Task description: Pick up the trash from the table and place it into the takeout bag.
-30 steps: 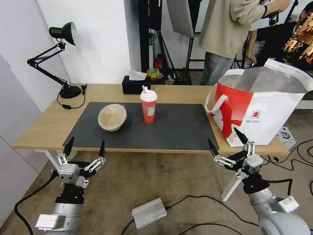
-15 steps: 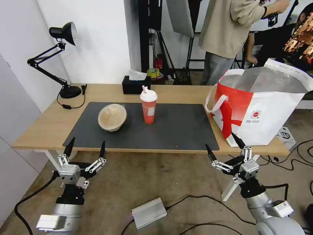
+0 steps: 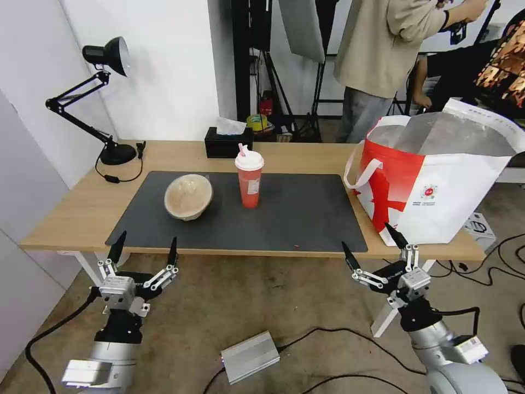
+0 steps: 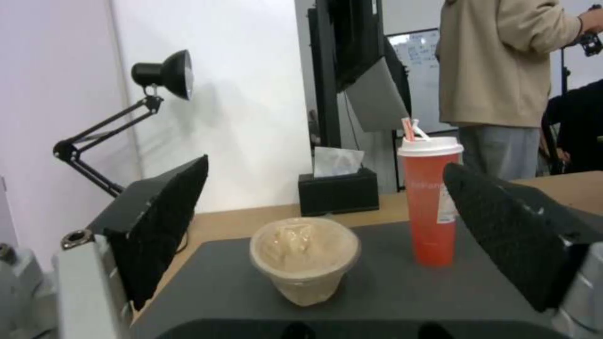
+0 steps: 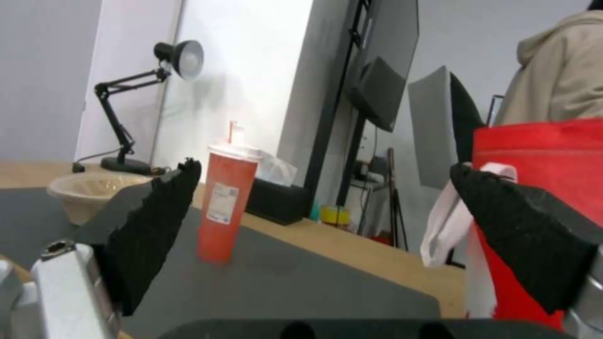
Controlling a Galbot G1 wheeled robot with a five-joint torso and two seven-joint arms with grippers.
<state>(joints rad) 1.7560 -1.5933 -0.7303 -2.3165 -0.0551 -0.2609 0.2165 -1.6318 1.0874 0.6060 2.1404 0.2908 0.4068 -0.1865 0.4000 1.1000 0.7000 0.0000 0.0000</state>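
Beige bowl (image 3: 188, 196), lidded, on mat (image 3: 295, 213)

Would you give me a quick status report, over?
Left gripper and right gripper open, below the table edge. Beige bowl and red cup on mat. Takeout bag open.

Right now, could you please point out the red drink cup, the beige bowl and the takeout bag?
red drink cup (image 3: 250, 186): head view, middle of its red body.
beige bowl (image 3: 188, 196): head view, centre of its lid.
takeout bag (image 3: 454, 191): head view, white front panel.

red cup (image 3: 249, 183), beige bowl (image 3: 188, 196), on mat (image 3: 306, 219)
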